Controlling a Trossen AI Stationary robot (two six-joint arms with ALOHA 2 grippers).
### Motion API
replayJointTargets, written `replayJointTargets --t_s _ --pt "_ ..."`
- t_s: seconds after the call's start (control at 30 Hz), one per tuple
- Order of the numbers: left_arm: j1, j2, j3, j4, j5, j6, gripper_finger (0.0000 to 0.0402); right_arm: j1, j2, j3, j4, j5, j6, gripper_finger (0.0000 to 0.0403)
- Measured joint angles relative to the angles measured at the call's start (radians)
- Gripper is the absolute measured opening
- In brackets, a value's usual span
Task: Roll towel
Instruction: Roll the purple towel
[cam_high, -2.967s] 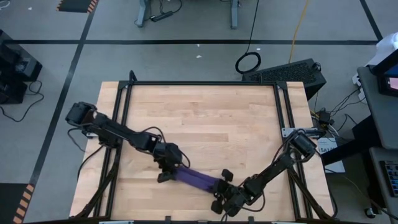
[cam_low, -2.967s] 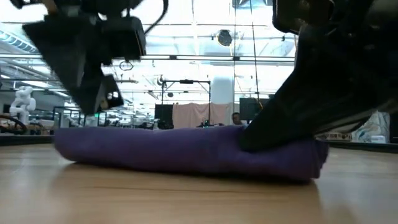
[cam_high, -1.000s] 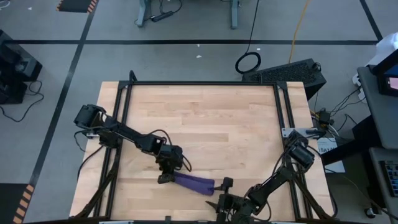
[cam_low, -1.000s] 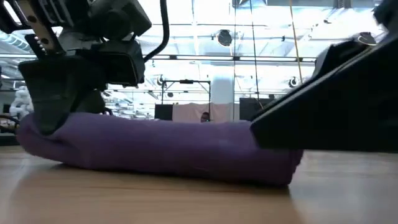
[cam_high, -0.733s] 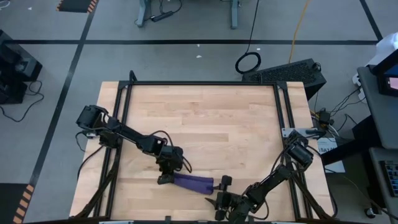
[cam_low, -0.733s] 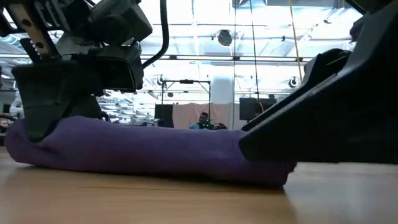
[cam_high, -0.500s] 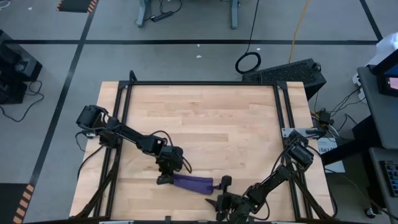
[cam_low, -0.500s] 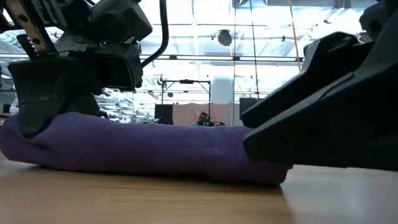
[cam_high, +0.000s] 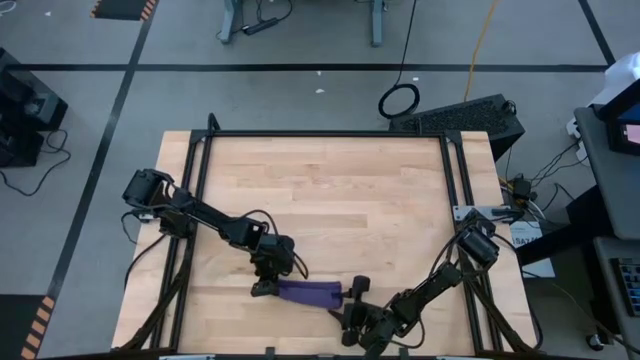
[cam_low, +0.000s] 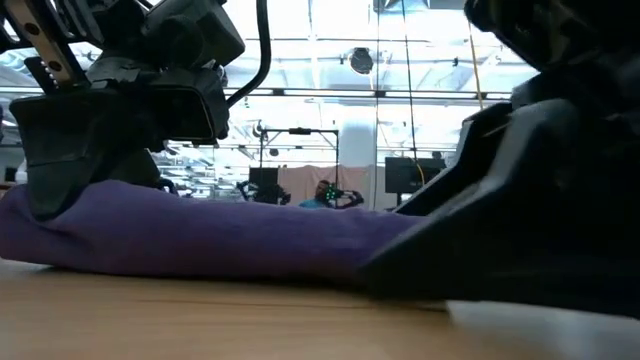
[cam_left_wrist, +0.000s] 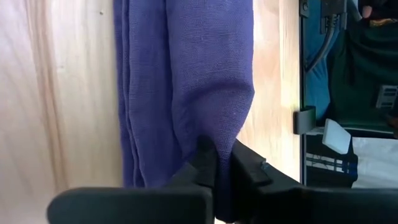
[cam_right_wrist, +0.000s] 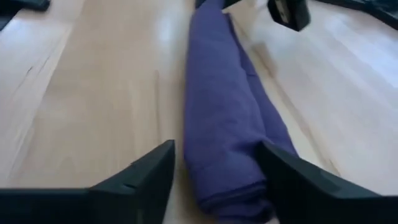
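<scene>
Towel (cam_high: 308, 292) lies as a long purple roll near the front edge of the wooden counter (cam_high: 330, 190), stretched between the two arms. At its left end, the left pincer (cam_high: 262, 288) is down on the cloth, fingers together and clamped on a fold of towel; the left wrist view shows the purple fabric (cam_left_wrist: 186, 87) pinched tight between the two dark fingers (cam_left_wrist: 205, 165), layered edges running alongside. In the low view that same pincer (cam_low: 60, 190) presses into the roll's end, and the towel (cam_low: 210, 240) rests flat on the counter (cam_low: 200, 320). Over at the other end, the right pincer (cam_high: 350, 305) sits low at the counter, fingers spread apart. The right wrist view shows its two fingers (cam_right_wrist: 140, 177) straddling the end of the roll (cam_right_wrist: 227, 124), one on each side, just beside the cloth; contact with it cannot be made out.
</scene>
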Motion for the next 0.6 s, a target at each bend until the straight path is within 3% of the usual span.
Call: replayJointTargets --t_s 0.17,0.37,0.47,0.6 --pt "0.000 0.000 0.000 0.001 0.006 0.009 0.0030 -0.015 -0.001 0.001 -0.044 -0.001 0.148 0.0140" --pt "-0.002 0.000 0.000 0.000 -0.003 0.044 0.0035 -0.032 -0.010 0.002 -0.054 -0.064 0.218 0.0050" --pt "-0.009 -0.001 0.000 -0.003 -0.004 0.046 0.0051 -0.045 -0.026 0.002 -0.060 -0.126 0.271 0.0023" --pt "-0.010 -0.012 0.000 -0.079 -0.001 0.070 0.0095 -0.059 -0.061 0.000 -0.086 -0.220 0.330 0.0020"
